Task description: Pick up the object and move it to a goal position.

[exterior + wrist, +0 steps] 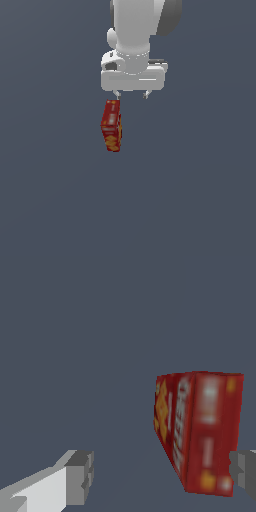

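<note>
We saw the gripper (132,93), fingers apart, above a red cracker box (111,125): judged light, stiff, crushable, best pinched across its narrow sides.

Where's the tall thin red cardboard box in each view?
Exterior view: the tall thin red cardboard box stands just below the white gripper, under the fingertip on the exterior view's left.
Wrist view: the box is beside one grey fingertip pad; the other pad is well apart.
Shared landmark: the gripper's two fingertips, jaws open.
</note>
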Action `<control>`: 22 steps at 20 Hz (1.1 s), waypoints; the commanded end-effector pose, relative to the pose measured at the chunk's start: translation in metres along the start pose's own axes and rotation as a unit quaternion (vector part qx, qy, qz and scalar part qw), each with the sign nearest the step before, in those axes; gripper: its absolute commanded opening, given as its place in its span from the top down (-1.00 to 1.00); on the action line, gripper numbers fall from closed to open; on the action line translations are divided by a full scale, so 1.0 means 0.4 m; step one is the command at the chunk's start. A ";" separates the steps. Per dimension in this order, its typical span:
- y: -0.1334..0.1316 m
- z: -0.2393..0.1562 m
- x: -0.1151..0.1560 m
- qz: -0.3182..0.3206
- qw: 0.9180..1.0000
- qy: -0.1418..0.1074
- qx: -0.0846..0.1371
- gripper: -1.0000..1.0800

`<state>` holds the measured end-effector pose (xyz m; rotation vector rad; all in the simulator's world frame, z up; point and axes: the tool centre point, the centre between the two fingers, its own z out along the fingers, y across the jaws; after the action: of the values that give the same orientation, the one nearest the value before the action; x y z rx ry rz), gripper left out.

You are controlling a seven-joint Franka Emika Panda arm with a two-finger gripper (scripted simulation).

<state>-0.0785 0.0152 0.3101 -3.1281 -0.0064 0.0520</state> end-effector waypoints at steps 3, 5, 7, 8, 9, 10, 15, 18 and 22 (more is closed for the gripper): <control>0.004 -0.003 0.001 0.003 1.000 0.001 0.001 -0.92; 0.018 -0.012 0.005 0.011 1.000 0.005 0.004 -0.92; 0.037 -0.026 0.010 0.024 1.000 0.011 0.009 -0.92; 0.045 -0.033 0.012 0.029 0.999 0.013 0.011 -0.92; 0.050 -0.038 0.014 0.033 0.999 0.015 0.012 -0.92; 0.053 -0.041 0.015 0.035 0.999 0.016 0.013 -0.92; 0.056 -0.034 0.013 0.034 0.999 0.015 0.012 -0.92; 0.071 -0.017 0.011 0.034 0.999 0.016 0.011 -0.92; 0.104 0.024 0.002 0.033 0.999 0.016 0.007 -0.92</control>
<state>-0.0760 -0.0210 0.3065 -3.1112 0.0989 0.0010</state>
